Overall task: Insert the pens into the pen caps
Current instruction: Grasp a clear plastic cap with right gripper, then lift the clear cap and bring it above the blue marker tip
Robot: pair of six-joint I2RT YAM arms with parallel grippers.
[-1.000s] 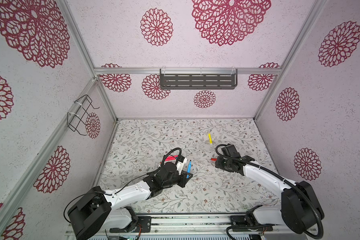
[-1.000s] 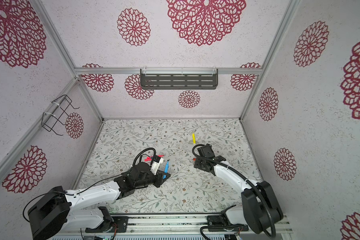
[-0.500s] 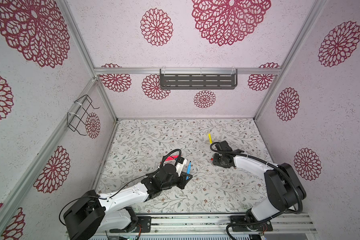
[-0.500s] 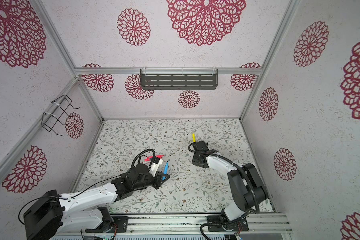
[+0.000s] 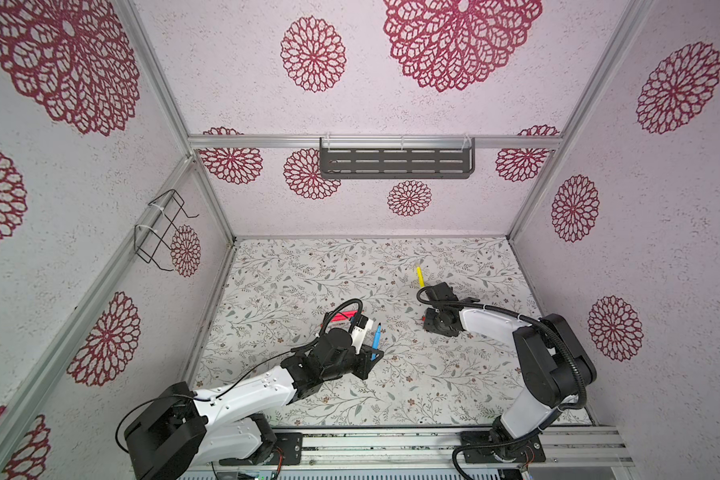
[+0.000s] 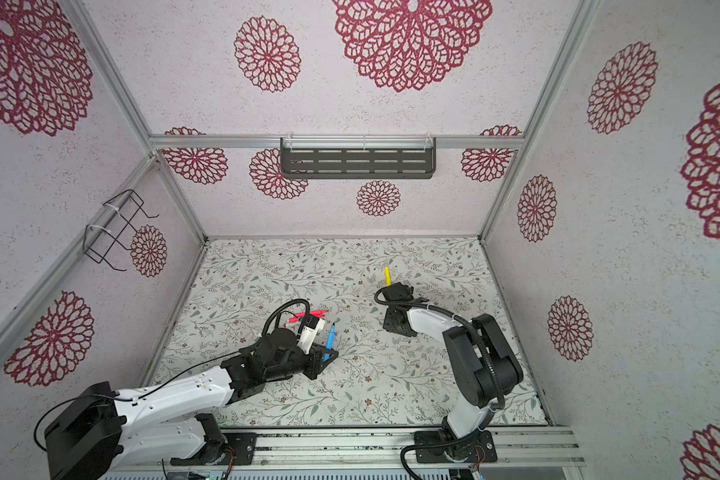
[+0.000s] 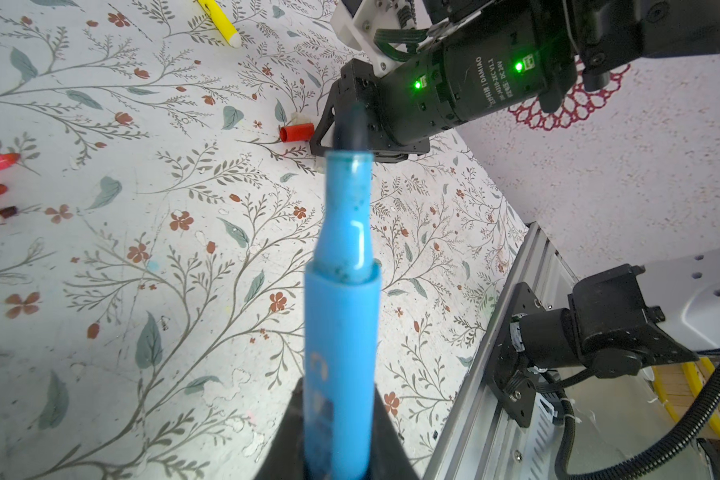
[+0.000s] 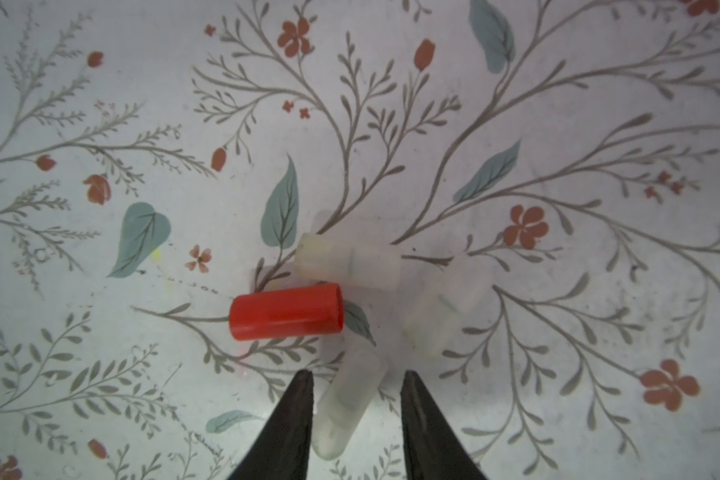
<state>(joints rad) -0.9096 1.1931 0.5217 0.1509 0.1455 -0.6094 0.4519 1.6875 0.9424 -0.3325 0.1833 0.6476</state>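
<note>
**Blue pen in hand, reaching for a cap**

In both top views, my left end effector (image 5: 371, 358) at lower centre is clamped shut on the slim blue marker-like pen (image 5: 376, 337), which it holds above the floral worktop (image 5: 433, 386). In the left wrist view the pen runs up mid-frame with its tip bare. In the right wrist view, my right end effector (image 8: 356, 374) at bottom centre stands partly open, straddling a clear see-through plastic cap (image 8: 348, 403) that lies flat. It grips nothing, and the stubby red cap (image 8: 287, 311) is just beside it. I judge this to be the cap pickup. Next I should close squarely, lift, and line the cap's mouth up with the pen tip.
</note>
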